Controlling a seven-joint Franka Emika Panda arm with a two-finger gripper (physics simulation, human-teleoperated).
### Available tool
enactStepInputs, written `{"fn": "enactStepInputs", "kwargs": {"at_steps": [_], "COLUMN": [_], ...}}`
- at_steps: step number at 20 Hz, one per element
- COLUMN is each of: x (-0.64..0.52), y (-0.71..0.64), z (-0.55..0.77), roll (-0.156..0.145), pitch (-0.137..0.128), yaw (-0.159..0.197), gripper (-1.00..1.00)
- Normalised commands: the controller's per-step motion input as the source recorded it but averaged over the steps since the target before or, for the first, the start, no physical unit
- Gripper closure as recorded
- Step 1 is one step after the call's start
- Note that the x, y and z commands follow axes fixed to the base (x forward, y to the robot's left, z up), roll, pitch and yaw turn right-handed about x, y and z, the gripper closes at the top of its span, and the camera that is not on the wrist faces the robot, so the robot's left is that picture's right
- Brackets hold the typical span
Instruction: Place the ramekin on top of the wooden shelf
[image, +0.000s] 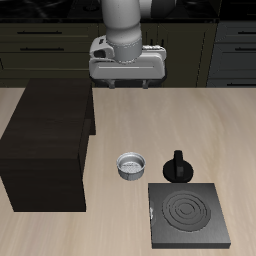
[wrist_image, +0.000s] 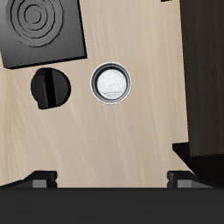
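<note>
Pre-grasp stage, gripper (image: 127, 80) spread wide and empty, high above the ramekin (image: 131, 166) sitting just beside the wooden shelf (image: 48, 140), so next up: drop down and pinch the rim.

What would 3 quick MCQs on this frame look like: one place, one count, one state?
1. The ramekin sits:
A on the wooden shelf
B on the table
C on the stove plate

2. Things on top of the shelf:
A none
B one
C two

3. The hand is:
A gripping the ramekin
B holding the moka pot
C holding nothing, above the table

Key: 1 B, it rests on bare wood between shelf and pot. 2 A, the top is bare. 3 C, nothing is between the fingers.
</note>
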Motion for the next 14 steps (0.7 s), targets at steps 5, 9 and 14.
{"fn": "enactStepInputs", "kwargs": {"at_steps": [5, 9, 14], "x": [0.3, 0.16, 0.29], "y": [0.15, 0.14, 0.07], "z": [0.01, 0.05, 0.07], "roll": [0.035, 0.022, -0.005], "pitch": [-0.018, -0.006, -0.011], "yaw": [0.035, 0.04, 0.052], "gripper": [-1.0, -1.0, -1.0]}}
